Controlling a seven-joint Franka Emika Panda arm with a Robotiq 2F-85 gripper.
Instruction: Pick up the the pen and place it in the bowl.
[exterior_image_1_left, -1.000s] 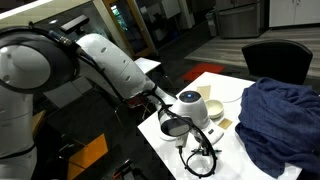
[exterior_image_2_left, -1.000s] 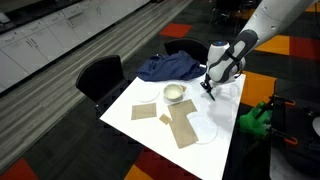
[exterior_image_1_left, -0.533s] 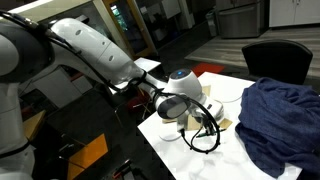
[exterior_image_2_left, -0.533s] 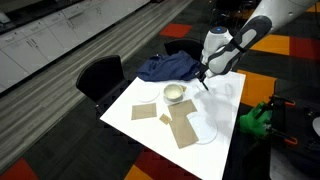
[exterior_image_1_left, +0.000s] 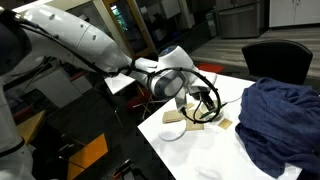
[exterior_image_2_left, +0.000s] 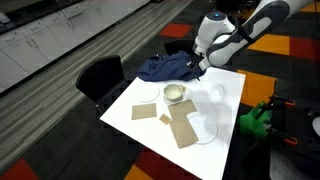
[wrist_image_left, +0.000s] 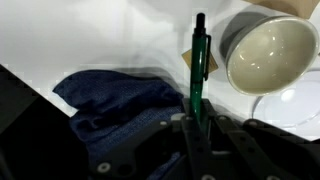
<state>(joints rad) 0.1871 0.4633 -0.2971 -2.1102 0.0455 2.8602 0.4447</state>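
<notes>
In the wrist view my gripper (wrist_image_left: 197, 122) is shut on the dark-green pen (wrist_image_left: 198, 65), which sticks straight out from the jaws above the white table. The cream-white bowl (wrist_image_left: 267, 50) with its beige inside lies just right of the pen tip. In an exterior view the gripper (exterior_image_2_left: 193, 63) hangs above the table beyond the bowl (exterior_image_2_left: 175, 93), close to the blue cloth. In an exterior view the gripper (exterior_image_1_left: 197, 103) is held over the table; the bowl is hidden behind the arm there.
A crumpled blue cloth (exterior_image_2_left: 165, 68) lies at the table's far end, also in the wrist view (wrist_image_left: 120, 100). Brown cardboard pieces (exterior_image_2_left: 184, 126) and a flat white dish (exterior_image_2_left: 203, 130) lie on the white table (exterior_image_2_left: 220, 100). Black chairs (exterior_image_2_left: 100, 75) stand beside it.
The arm has risen and swung across the table toward the blue cloth, carrying the pen from the table's edge to a spot above and beside the bowl.
</notes>
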